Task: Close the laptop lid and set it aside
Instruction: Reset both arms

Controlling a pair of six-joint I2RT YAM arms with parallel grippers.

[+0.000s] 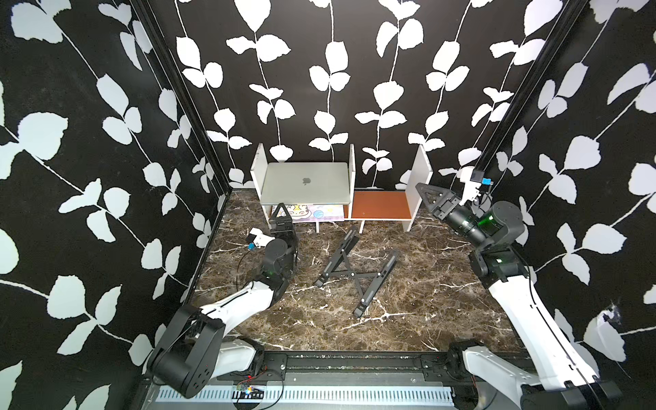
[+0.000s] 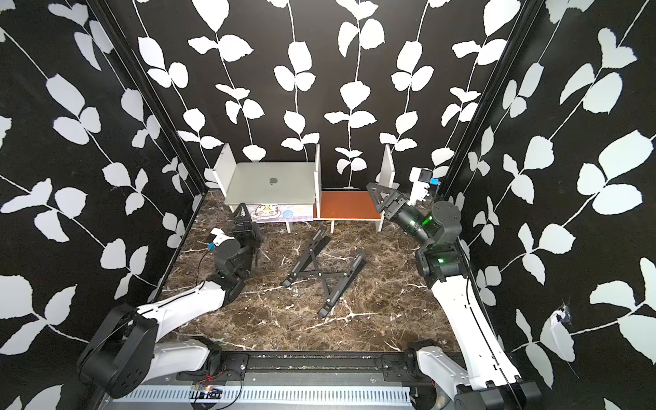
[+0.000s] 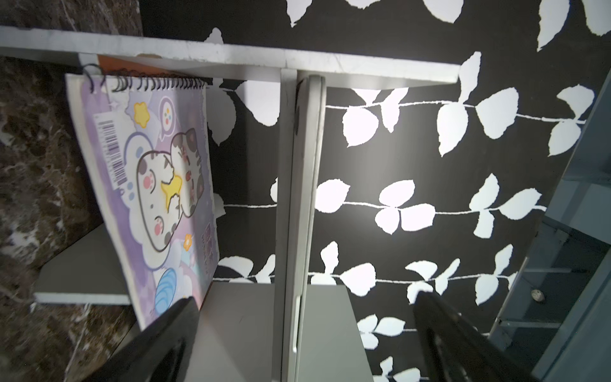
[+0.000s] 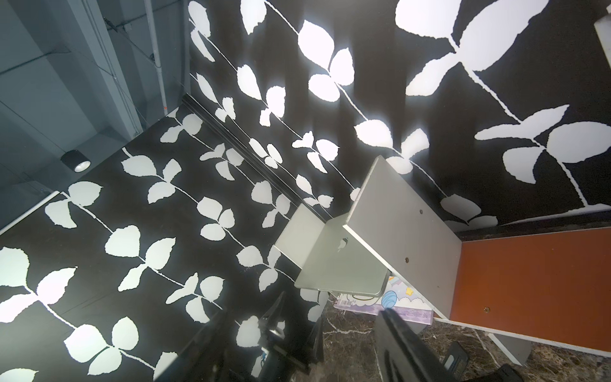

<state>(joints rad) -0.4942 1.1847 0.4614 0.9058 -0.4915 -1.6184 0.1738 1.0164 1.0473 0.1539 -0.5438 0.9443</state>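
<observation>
The silver-grey laptop [image 1: 305, 188] [image 2: 271, 188] lies flat in the left bay of a white rack [image 1: 424, 167]. Its lid [image 1: 319, 174] is down, apple logo up. The left wrist view shows the laptop edge-on [image 3: 299, 198], both halves together. My left gripper [image 1: 282, 210] [image 2: 243, 212] [image 3: 304, 304] hangs open just in front of the laptop's front left corner, its jaws on either side of the thin edge without touching it. My right gripper [image 1: 424, 191] [image 2: 376, 191] [image 4: 297, 330] is open and empty beside the rack's right panel; the laptop [image 4: 340, 264] lies beyond it.
A pastel cat notebook [image 1: 309, 212] [image 3: 158, 185] [image 4: 403, 304] lies under the laptop in the same bay. The right bay has a bare orange floor [image 1: 381, 206]. A black folding X-frame stand [image 1: 358, 269] [image 2: 324, 269] lies unfolded mid-table on the marble top. Patterned walls close three sides.
</observation>
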